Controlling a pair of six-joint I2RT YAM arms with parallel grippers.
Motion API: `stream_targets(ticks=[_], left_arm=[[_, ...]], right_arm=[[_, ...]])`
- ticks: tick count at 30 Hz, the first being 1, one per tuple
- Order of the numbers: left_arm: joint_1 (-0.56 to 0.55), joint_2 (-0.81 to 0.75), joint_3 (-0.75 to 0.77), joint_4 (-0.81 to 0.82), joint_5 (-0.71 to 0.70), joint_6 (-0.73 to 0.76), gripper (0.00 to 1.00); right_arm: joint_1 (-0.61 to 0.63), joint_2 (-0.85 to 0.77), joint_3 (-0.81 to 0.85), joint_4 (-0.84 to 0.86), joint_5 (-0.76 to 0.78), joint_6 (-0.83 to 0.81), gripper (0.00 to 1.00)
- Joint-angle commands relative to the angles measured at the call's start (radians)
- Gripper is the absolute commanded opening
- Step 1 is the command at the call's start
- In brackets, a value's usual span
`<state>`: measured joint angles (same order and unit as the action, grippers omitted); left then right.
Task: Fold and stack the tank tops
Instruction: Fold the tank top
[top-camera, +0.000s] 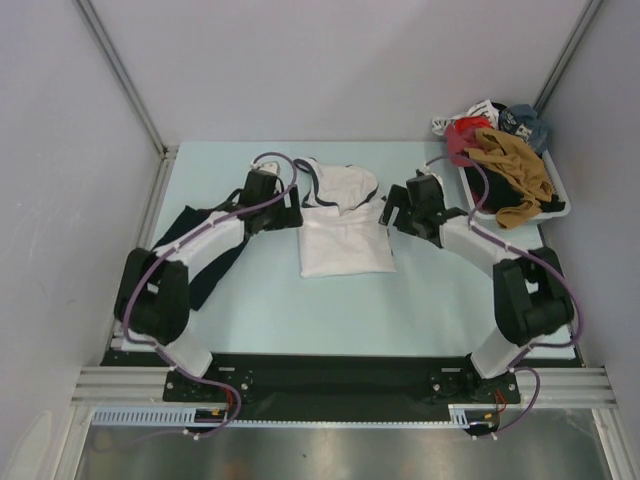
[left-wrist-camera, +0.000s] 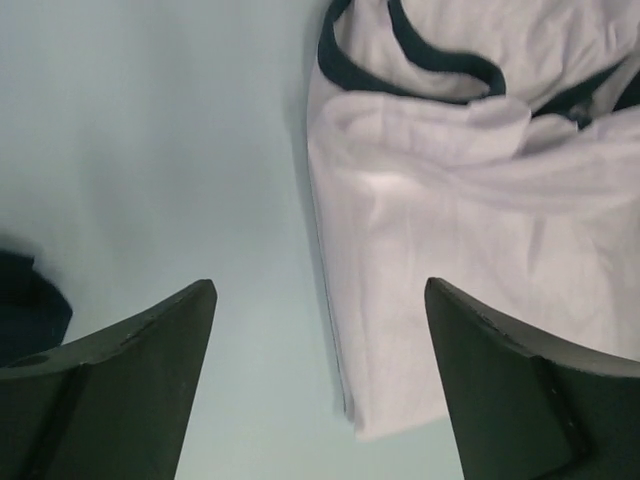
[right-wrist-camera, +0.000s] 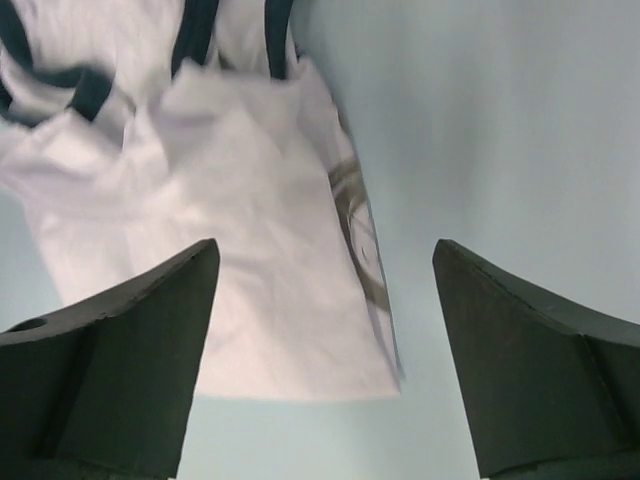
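Lying folded, wrinkled, navy-trimmed: white tank top (top-camera: 345, 245).

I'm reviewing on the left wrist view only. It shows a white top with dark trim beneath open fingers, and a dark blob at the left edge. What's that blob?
Observer: It's the navy tank top, lying on the left side of the table, partly under the left arm.
Operator: Is the right gripper holding anything?
Observer: No. The right gripper is open above the right edge of the white tank top.
Operator: Any other clothes?
Observer: A tray at the far right holds a pile of mixed garments.
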<state>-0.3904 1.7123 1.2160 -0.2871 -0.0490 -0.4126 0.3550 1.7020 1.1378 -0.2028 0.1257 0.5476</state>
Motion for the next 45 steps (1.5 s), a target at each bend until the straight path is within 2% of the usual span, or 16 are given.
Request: stream_targets(ticks=[1,5,7,10,14,25,26,30,31,35,36,37,39,42,44,45], left_arm=[[-0.045,-0.19,-0.145,0.052,0.041,-0.028,0.91],[-0.074,-0.299,-0.356,0.109,0.121,-0.1,0.91],[-0.099,-0.329,-0.401,0.138,0.149,-0.114,0.91],[-0.117,-0.324,-0.447,0.164,0.17,-0.137,0.88],[-0.12,-0.264,-0.449,0.189,0.205,-0.164,0.77],[-0.122,-0.134,-0.461,0.264,0.232,-0.195,0.74],[-0.123,-0.126,-0.463,0.27,0.232,-0.195,0.69],[-0.123,-0.089,-0.472,0.284,0.239,-0.203,0.47],[-0.123,-0.089,-0.475,0.284,0.242,-0.206,0.38],[-0.122,-0.115,-0.512,0.282,0.244,-0.21,0.39],[-0.123,-0.12,-0.516,0.282,0.241,-0.21,0.42],[-0.123,-0.121,-0.519,0.284,0.242,-0.21,0.55],[-0.123,-0.12,-0.527,0.284,0.245,-0.209,0.61],[-0.126,-0.112,-0.539,0.31,0.251,-0.215,0.54],[-0.128,-0.112,-0.549,0.318,0.259,-0.215,0.38],[-0.13,-0.117,-0.553,0.319,0.256,-0.216,0.3]], right_arm=[[-0.008,-0.164,-0.152,0.094,-0.115,-0.02,0.94],[-0.007,-0.244,-0.275,0.135,-0.267,-0.023,0.93],[-0.005,-0.265,-0.308,0.155,-0.294,-0.023,0.92],[-0.01,-0.26,-0.345,0.177,-0.311,-0.02,0.79],[-0.013,-0.199,-0.337,0.166,-0.308,-0.031,0.66],[-0.017,-0.076,-0.36,0.161,-0.277,-0.008,0.66],[-0.014,-0.07,-0.371,0.175,-0.282,-0.005,0.64],[-0.016,-0.048,-0.372,0.172,-0.304,0.006,0.37],[-0.014,-0.054,-0.375,0.168,-0.307,0.009,0.34],[-0.007,-0.128,-0.404,0.122,-0.298,0.009,0.4],[-0.007,-0.139,-0.411,0.117,-0.296,0.009,0.56],[-0.007,-0.148,-0.417,0.112,-0.293,0.009,0.64],[-0.007,-0.154,-0.427,0.111,-0.297,0.008,0.66],[-0.005,-0.134,-0.432,0.111,-0.311,0.008,0.54],[0.002,-0.133,-0.438,0.111,-0.311,0.009,0.43],[0.002,-0.137,-0.447,0.114,-0.31,0.012,0.32]])
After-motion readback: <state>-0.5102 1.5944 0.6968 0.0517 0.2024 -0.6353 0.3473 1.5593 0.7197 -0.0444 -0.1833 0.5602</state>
